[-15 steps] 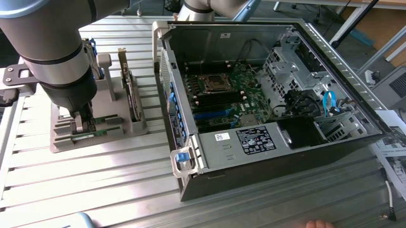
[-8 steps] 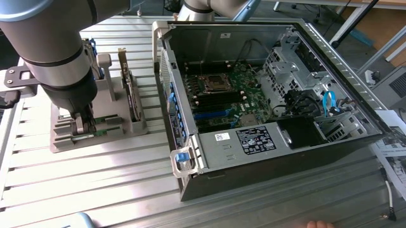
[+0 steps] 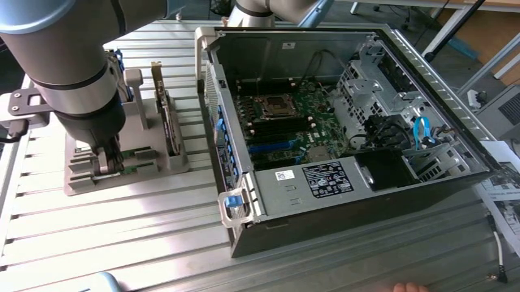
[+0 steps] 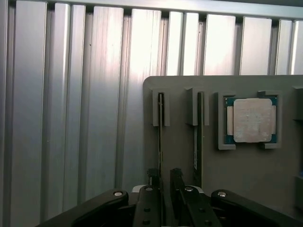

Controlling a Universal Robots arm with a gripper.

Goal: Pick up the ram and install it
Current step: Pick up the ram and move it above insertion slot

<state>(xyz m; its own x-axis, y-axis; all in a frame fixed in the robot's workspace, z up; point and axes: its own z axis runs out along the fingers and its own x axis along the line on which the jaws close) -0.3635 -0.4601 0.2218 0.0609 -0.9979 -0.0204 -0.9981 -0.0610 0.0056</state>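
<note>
My tool (image 3: 108, 163) hangs low over the grey holder (image 3: 175, 163) on the counter (image 3: 122, 237), at the exterior view's left; its jaws stand apart, straddling the ram (image 4: 161, 123), which sits on edge in its slot, ungripped; a second stick (image 4: 198, 137) stands just beside; closing off-centre could, I judge, tilt the ram and jam it; the open computer case (image 3: 325, 194) lies rightward.

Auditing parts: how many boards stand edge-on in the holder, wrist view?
2: first board lined up with the gripper, second board beside the processor chip; others may be hidden.
</note>
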